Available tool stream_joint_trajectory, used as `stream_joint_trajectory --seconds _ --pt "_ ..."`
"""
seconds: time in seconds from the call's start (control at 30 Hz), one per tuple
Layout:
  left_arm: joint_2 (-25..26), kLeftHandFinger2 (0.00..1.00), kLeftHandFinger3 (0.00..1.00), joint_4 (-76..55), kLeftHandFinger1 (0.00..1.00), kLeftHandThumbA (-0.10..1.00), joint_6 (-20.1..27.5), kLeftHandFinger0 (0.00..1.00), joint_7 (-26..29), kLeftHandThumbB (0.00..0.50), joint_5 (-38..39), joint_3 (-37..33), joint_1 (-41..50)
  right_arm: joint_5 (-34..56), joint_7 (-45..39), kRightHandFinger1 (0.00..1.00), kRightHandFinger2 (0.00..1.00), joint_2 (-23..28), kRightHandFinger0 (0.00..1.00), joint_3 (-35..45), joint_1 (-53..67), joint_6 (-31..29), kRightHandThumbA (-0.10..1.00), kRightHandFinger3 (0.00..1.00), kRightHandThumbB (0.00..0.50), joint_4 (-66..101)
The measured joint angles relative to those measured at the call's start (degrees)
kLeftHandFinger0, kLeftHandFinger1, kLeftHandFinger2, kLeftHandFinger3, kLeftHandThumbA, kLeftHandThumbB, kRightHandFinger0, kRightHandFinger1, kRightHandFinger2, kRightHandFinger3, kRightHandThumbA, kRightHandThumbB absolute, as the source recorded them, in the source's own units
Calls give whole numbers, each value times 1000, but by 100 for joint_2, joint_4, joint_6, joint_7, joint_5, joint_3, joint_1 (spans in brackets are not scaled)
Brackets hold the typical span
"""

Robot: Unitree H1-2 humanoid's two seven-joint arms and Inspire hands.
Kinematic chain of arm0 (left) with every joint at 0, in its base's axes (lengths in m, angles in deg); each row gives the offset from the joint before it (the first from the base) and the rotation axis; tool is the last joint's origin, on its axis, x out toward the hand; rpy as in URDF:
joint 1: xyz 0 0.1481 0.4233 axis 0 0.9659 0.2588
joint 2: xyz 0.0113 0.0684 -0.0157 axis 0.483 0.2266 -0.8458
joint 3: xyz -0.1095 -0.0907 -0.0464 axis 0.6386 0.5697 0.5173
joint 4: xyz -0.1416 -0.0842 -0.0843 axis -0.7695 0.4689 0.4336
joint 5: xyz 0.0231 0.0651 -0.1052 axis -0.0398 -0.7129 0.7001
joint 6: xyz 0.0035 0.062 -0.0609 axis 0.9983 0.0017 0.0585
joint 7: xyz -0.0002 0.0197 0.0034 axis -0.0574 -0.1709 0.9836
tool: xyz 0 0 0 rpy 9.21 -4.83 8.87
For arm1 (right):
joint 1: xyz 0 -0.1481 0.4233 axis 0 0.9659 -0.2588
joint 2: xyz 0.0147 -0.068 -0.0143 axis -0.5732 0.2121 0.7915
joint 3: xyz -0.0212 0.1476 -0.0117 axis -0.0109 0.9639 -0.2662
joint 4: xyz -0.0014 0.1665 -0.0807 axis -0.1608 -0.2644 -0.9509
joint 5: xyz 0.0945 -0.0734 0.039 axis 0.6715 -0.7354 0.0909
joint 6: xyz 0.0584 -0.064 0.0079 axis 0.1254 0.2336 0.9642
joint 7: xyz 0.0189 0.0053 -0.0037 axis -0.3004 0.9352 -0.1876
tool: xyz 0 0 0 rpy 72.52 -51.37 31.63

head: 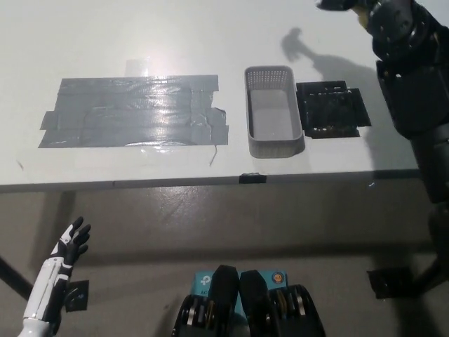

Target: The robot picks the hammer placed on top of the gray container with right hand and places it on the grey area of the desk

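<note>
So the gray container [274, 121] sits empty down-left of the right hand [379, 10], which is mostly cut off at the top edge. Can't tell its grip, and the hammer itself is out of frame, only its shadow [293, 43] shows. Pickup looks done; the grey area [133, 112] far left awaits. Left hand [70, 242] hangs low, fingers spread.

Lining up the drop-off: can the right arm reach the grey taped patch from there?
Probably yes. The right arm is raised at the desk's far right; only the low, empty gray basket lies between it and the grey taped patch, which looks bare. The white left hand rests in front of the desk.
</note>
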Motion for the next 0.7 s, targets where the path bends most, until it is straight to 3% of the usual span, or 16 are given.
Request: stream_joint_trajectory --seconds 0.03,0.23,0.33,0.4,0.43,0.53,0.63,0.7 --pt "4 1000 1000 0 1000 1000 0 1000 -1 333 -5 -1 0 22 0 427 820 -30 0 -10 -46 0 -100 847 151 -40" --pt "7 1000 1000 0 1000 1000 -2 1000 -12 330 -14 -5 -5 96 57 399 749 -256 0 -287 -318 -35 -100 778 178 -591" --pt "7 1000 1000 0 1000 1000 -3 1000 -13 339 -27 -13 -17 106 126 327 710 -448 0 -420 -443 -75 -100 635 220 -965" --pt "9 1000 1000 -1 1000 1000 -9 1000 -14 354 -42 -27 -34 107 196 342 741 -612 0 -550 -531 -133 -100 683 207 -1259" --pt "9 1000 1000 0 1000 1000 -13 1000 -16 355 -46 -33 -43 106 232 343 733 -679 0 -599 -573 -182 -100 635 207 -1381" --pt "10 1000 1000 -2 1000 1000 -20 1000 -25 317 -56 -58 -62 113 327 395 804 -968 0 -743 -677 -282 -100 669 208 -1730" --pt "10 1000 1000 -4 1000 1000 -28 1000 -59 333 -94 -87 -64 128 430 393 793 -1288 0 -833 -804 -335 -100 697 212 -2087" --pt "8 1000 1000 -25 1000 1000 -38 1000 -71 337 -127 -114 -61 145 523 391 801 -1519 0 -877 -904 -403 -100 773 216 -2361"
